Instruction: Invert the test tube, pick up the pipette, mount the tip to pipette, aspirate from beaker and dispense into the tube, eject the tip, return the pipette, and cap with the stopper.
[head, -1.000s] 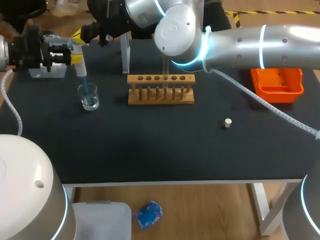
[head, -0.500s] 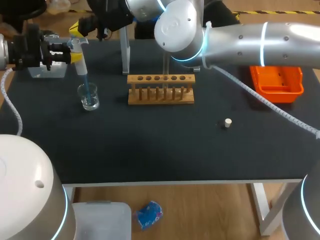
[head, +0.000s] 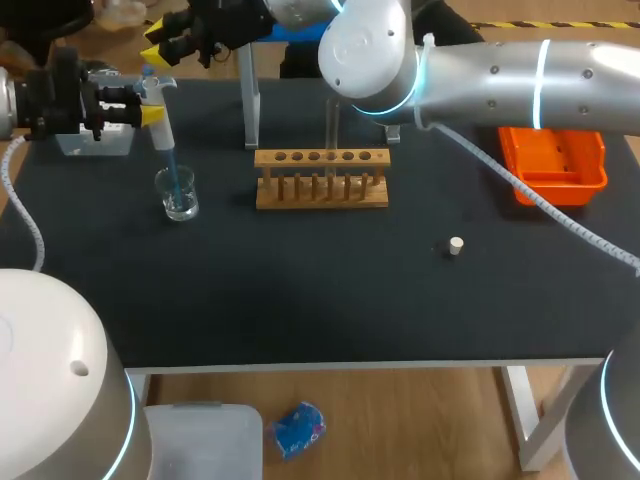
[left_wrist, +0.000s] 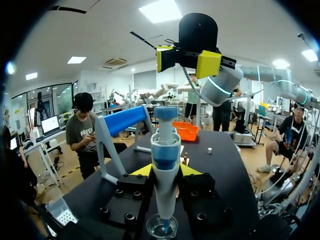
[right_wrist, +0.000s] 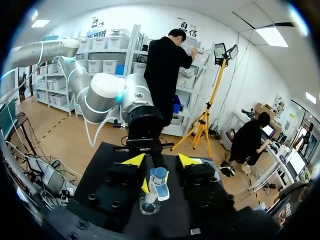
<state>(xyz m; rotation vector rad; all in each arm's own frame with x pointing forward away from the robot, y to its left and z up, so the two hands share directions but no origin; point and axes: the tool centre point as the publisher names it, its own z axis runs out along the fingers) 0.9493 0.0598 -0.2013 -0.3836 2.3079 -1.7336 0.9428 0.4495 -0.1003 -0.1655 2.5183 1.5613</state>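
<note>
Head view: left tool (head: 149, 110) grips the pipette (head: 163, 135), tip in the beaker (head: 180, 196); right tool (head: 165, 45) hangs above, partly open, holding nothing.

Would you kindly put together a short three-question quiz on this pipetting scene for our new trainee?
1. True or false: the pipette, held by the left pincer, has its tip in the beaker.
2. Where does the stopper lie? A. in the orange bin; B. on the table, to the right of the rack; C. in a hole of the rack.
3. Fill in: the right pincer, above the pipette, is ___ (open or shut).
Key: 1 true; 2 B; 3 open.
</note>
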